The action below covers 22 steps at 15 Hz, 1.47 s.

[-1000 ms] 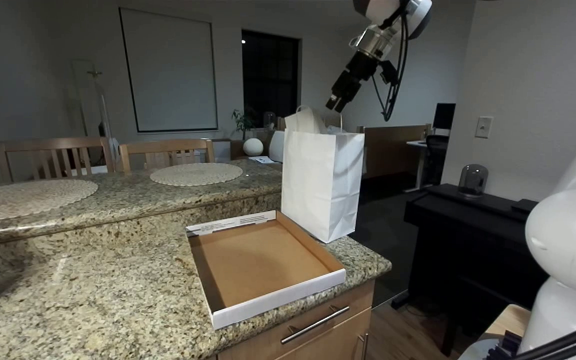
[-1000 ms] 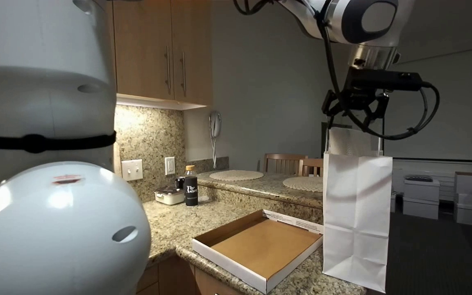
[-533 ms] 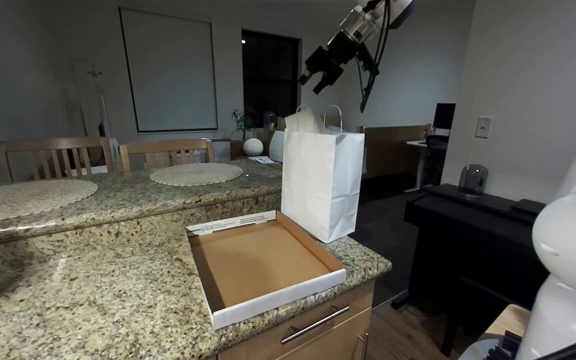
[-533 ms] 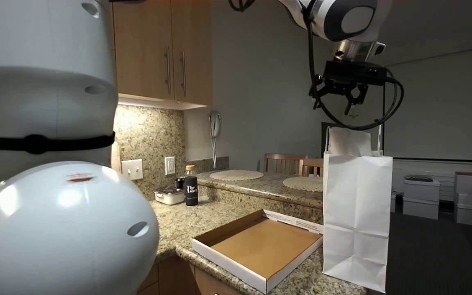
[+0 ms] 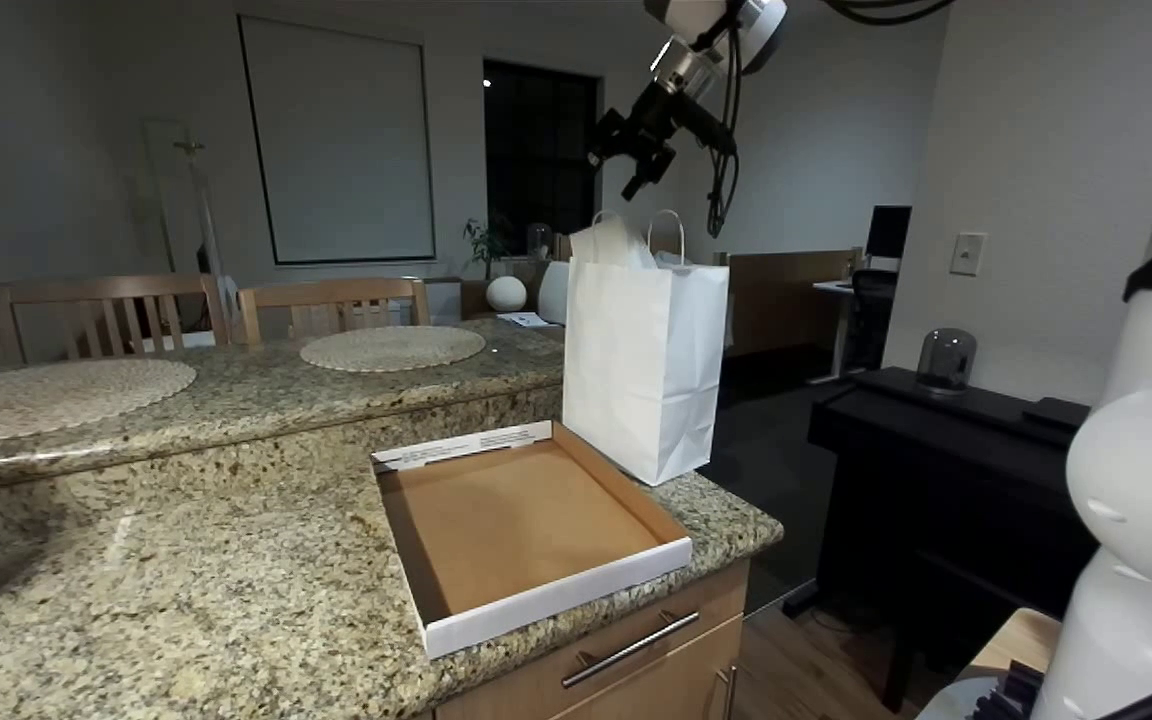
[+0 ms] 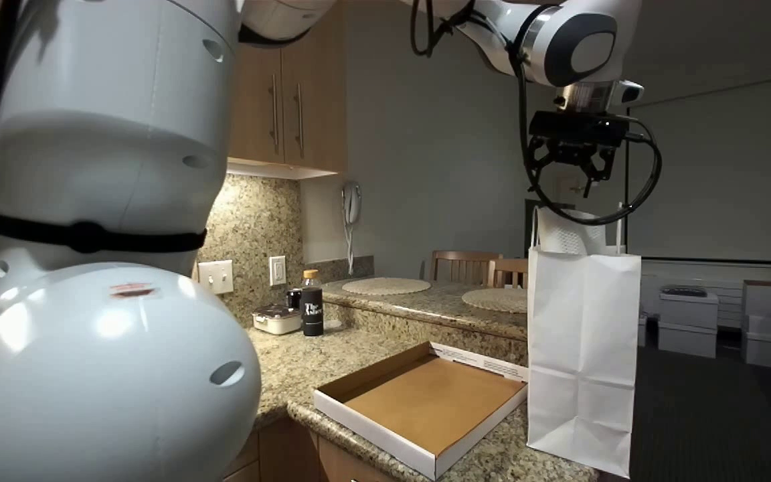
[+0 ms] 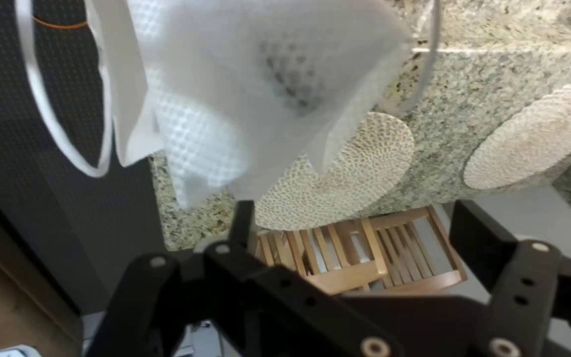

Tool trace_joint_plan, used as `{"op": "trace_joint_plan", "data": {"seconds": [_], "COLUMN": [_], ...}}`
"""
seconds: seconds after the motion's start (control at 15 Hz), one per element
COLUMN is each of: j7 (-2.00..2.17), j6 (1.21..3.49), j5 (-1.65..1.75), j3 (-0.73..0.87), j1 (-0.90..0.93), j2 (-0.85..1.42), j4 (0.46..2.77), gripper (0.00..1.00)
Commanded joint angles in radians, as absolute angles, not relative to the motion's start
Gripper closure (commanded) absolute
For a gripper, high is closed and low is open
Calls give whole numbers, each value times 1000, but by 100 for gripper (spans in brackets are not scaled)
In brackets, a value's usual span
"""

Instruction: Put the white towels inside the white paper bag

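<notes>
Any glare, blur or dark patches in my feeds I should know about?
Wrist view: the bag handle at picture right is blurred; in an exterior view, glare spots on the arm's white casing and warm light on the backsplash; in an exterior view, the dark gripper partly merges with the black window.

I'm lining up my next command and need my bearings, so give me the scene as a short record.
pincer: open, holding nothing, above the white paper bag
white paper bag: upright on the granite counter, beside the cardboard tray
white towels: in the bag, partly sticking up above its rim; number unclear
woven placemats: two, on the raised ledge
</notes>
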<state>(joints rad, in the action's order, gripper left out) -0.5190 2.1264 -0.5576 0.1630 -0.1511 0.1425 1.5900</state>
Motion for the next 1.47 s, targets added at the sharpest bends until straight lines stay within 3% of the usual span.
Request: {"op": "trace_joint_plan", "data": {"seconds": [0.0,0.27,0.33,0.47,1.0,1.07,1.13,1.27,1.4], "j7": [-422,-451,-449,-456,-458,-462,-476,-503,-528], "j6": [2089,1982,1965,1929,1945,1948,1958,1964,1958], "j5": [-429,-334,-317,-294,-145,-142,-143,-153,-161], "j3": [149,145,145,145,127,122,117,110,110], "j1": [-172,-190,-194,-204,-191,-191,-193,-198,-202], "j2": [205,231,241,254,244,238,224,192,150], "j4": [1551,1583,1587,1586,1640,1645,1659,1679,1692], "gripper": [0,0,25,32,85,72,46,46,34]}}
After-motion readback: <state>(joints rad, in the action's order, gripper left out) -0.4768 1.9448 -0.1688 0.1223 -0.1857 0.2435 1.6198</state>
